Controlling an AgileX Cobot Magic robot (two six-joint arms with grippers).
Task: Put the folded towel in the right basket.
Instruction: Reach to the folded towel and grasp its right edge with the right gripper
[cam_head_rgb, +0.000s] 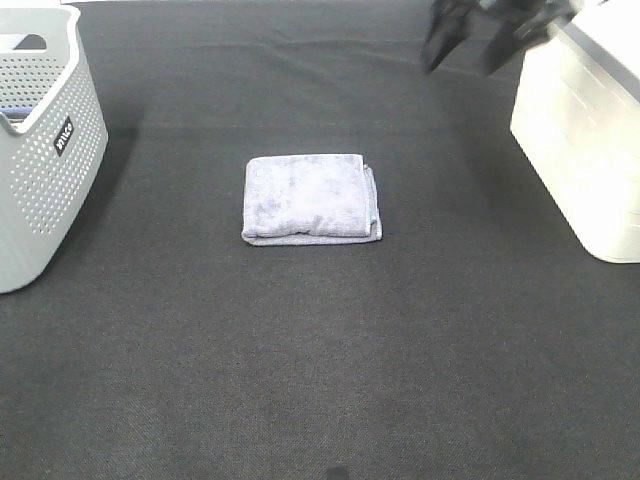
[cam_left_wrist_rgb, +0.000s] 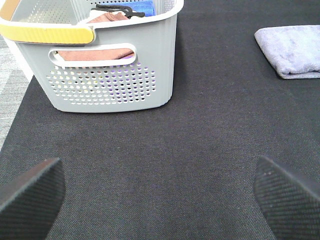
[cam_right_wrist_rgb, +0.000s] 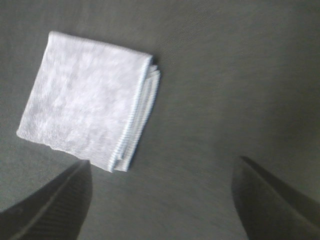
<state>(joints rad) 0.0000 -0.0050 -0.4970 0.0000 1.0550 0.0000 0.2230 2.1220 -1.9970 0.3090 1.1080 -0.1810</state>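
A folded pale lavender towel (cam_head_rgb: 311, 198) lies flat on the dark mat at the middle of the table. It also shows in the left wrist view (cam_left_wrist_rgb: 292, 51) and in the right wrist view (cam_right_wrist_rgb: 87, 97). The right basket (cam_head_rgb: 585, 140) is a white bin at the right edge. My right gripper (cam_head_rgb: 472, 40) is open and empty, up high at the far right, beside that basket and apart from the towel. In the right wrist view its gripper (cam_right_wrist_rgb: 160, 200) is spread wide. My left gripper (cam_left_wrist_rgb: 160, 192) is open and empty above bare mat near the left basket.
A grey perforated basket (cam_head_rgb: 40, 150) stands at the left edge; the left wrist view shows the basket (cam_left_wrist_rgb: 115, 90) with its yellow handle and folded cloths inside. The dark mat (cam_head_rgb: 320, 360) covers the table.
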